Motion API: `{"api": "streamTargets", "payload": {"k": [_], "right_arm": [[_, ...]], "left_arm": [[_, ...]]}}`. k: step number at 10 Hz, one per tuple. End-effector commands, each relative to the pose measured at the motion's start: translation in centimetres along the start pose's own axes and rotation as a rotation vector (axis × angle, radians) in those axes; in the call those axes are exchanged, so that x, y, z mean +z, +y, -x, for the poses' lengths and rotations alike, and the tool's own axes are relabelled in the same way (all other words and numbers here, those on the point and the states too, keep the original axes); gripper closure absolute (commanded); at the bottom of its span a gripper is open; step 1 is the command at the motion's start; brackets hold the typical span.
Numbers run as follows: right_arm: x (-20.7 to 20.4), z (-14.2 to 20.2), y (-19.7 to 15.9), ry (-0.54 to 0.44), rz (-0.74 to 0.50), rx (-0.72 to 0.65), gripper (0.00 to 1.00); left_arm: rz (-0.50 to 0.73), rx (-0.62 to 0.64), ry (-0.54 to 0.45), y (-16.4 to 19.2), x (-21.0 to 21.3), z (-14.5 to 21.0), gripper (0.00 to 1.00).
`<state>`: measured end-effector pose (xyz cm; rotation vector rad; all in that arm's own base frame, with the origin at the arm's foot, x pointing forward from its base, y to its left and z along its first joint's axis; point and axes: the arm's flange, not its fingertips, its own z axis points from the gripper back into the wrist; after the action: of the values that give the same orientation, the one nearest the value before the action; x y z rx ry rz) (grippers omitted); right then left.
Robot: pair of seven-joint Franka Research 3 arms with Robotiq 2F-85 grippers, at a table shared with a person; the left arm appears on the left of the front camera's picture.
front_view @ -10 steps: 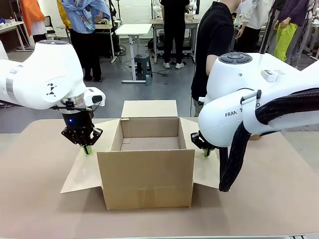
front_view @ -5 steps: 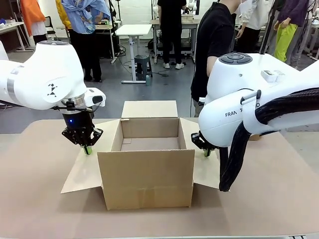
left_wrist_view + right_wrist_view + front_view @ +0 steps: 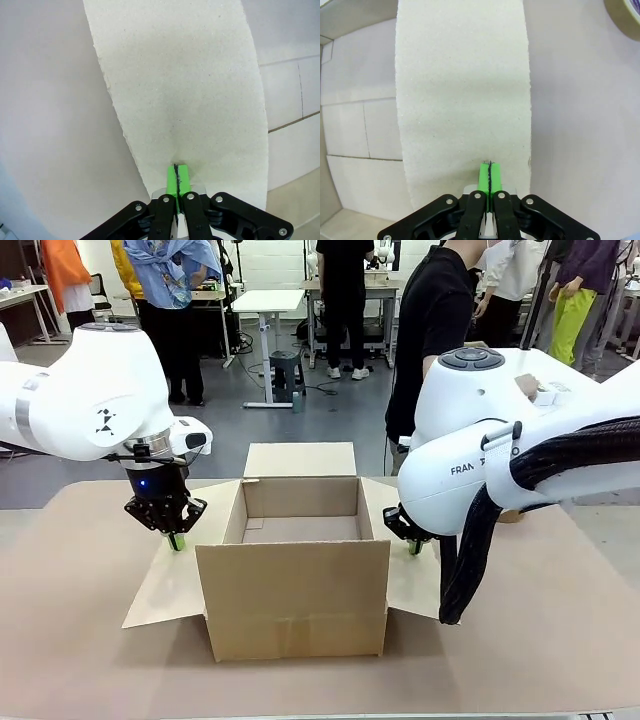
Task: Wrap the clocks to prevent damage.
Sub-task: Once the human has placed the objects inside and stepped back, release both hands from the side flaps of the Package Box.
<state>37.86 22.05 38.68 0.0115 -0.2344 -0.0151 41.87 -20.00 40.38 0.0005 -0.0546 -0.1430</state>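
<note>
In the front view, the right arm (image 3: 470, 430) hides most of the right gripper (image 3: 415, 547) from you. In the right wrist view, the top corner crops the tape roll (image 3: 621, 11).

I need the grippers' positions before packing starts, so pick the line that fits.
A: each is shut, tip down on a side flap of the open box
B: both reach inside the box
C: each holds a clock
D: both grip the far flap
A: the left gripper meets the left flap and the right gripper meets the right flap of the cardboard box, with the pads together in both wrist views.
</note>
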Motion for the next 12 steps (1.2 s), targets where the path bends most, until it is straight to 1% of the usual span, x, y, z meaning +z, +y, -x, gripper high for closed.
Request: {"api": "streamTargets", "payload": {"k": [1,12], "right_arm": [[-0.24,0.08,-0.05,0.004,0.003,-0.003,0.99],[-0.24,0.08,-0.05,0.004,0.003,-0.003,0.99]], "left_arm": [[-0.004,-0.004,0.002,-0.02,-0.05,0.04,1.00],[-0.004,-0.004,0.002,-0.02,-0.05,0.04,1.00]]}}
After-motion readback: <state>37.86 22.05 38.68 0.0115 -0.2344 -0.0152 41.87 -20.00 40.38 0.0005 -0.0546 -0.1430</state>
